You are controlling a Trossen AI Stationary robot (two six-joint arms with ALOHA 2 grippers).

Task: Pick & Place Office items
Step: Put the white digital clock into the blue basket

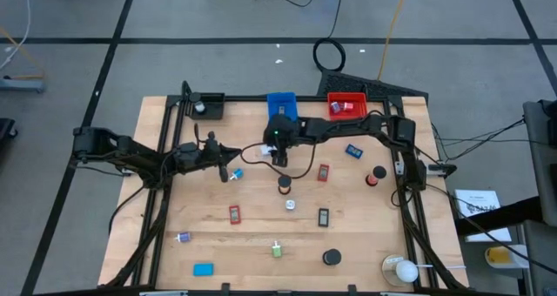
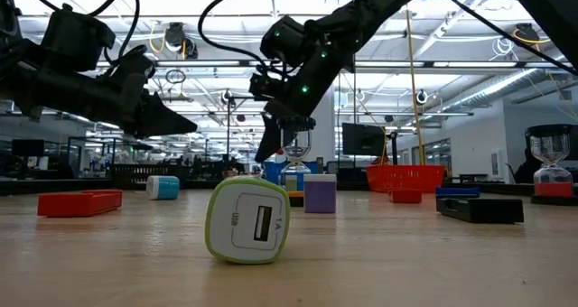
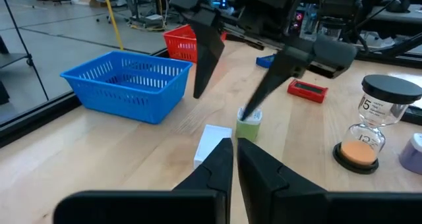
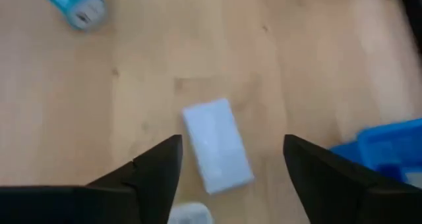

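Item in play: a small pale blue-white eraser-like block (image 4: 216, 145) lies flat on the bench (image 1: 365, 244), just in front of the blue basket (image 1: 281, 103).
Handling: judged light, stiff and smooth; its two long sides offer the best hold.
Right claw (image 4: 231, 159): released, fingers spread wide, hanging directly above the block without touching it.
Left claw (image 3: 234, 159): clenched on nothing, pointing at the same block from close by.
Other items: a sand timer (image 3: 370, 125), red and black flat pieces, a green-rimmed white USB charger (image 2: 247, 222) and a purple cube (image 2: 320, 193) lie scattered across the bench.
Writing: the charger's face reads "1A"; the timer's glass shows a "5".
Bins: a red basket (image 1: 346, 105) stands beside the blue one.
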